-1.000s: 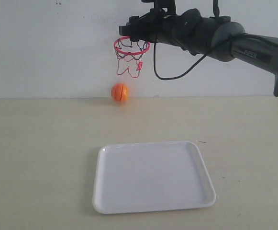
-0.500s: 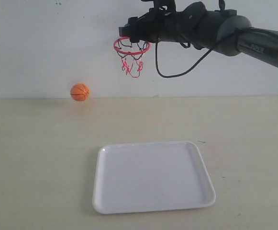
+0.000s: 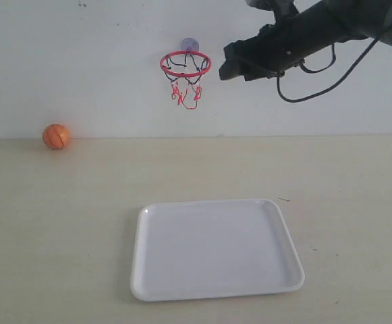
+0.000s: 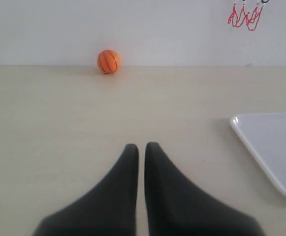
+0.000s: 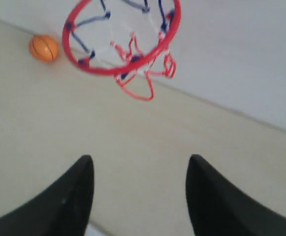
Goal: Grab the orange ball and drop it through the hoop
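orange ball [image 3: 56,136] — glossy, seamed | hoop [image 3: 185,65] — red ring, string net | left jaws pressed together | right jaws spread

left end effector [image 4: 141,147] – closed, empty | orange ball [image 4: 109,61] – by wall [image 4: 172,29]

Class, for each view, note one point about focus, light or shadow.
Exterior view: flat, even light, barely any shadow by the white tray. Left wrist view: orange ball sharp, left gripper a featureless dark shape. Right wrist view: hoop and right gripper soft-edged.
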